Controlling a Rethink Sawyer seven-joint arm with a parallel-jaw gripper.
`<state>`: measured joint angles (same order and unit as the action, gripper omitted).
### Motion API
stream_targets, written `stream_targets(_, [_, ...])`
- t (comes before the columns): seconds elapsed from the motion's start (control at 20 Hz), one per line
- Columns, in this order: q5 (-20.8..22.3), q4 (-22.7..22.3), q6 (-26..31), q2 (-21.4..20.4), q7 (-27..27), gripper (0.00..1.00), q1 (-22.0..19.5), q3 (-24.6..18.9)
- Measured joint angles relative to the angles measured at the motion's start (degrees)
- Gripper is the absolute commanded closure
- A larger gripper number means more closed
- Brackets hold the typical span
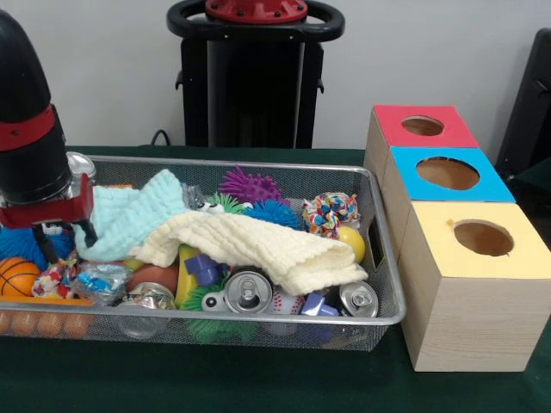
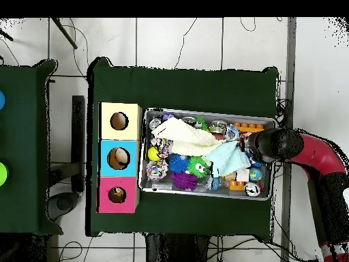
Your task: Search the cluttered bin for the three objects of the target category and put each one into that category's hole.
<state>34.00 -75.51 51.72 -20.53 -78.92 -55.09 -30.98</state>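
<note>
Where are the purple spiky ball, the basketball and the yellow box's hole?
purple spiky ball (image 1: 250,185), front view, top of its spikes.
basketball (image 1: 17,277), front view, its orange side.
yellow box's hole (image 1: 483,237), front view, the opening's middle.

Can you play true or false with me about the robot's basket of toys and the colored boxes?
1. The yellow-topped box is the one nearest the front-view camera. True.
2. The three boxes each have a square hole. False: the holes in the yellow, blue-topped box and red-topped box are round.
3. A cream cloth lies on top of the toys in the wire bin. True.
4. The gripper is over the boxes. False: it is down in the bin at the end away from the boxes, beside the light blue cloth.
5. A purple spiky ball sits in the bin. True.
6. The basketball is inside the blue box. False: it is in the bin.
</note>
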Motion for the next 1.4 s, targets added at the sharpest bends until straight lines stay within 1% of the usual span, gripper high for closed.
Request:
stream_targets(0.15, [0.01, 2.07, 0.0, 1.61, 0.9, 0.0, 0.02, -0.24])
stream_targets(0.4, [0.0, 6.38, 0.11, 5.28, 4.3, 0.0, 0.54, -0.78])
stream_targets(0.6, [0.0, 8.57, 0.44, 6.61, 6.32, 0.0, 1.2, -0.86])
stream_targets(0.8, [0.01, 11.26, 3.95, 7.63, 7.32, 0.0, 2.07, -0.86])
stream_targets(0.85, [0.08, 12.38, 5.09, 7.98, 7.33, 1.0, 2.41, -0.84])
stream_targets(1.1, [0.87, 13.49, 5.41, 8.49, 7.33, 1.0, 2.54, -0.88])
stream_targets(1.25, [1.17, 13.4, 5.38, 8.3, 7.33, 1.0, 2.74, -0.82])
stream_targets(1.35, [1.32, 12.64, 5.16, 7.78, 7.33, 1.0, 2.73, -0.74])
stream_targets(1.4, [1.36, 11.45, 4.54, 7.02, 7.33, 1.0, 2.7, -0.64])
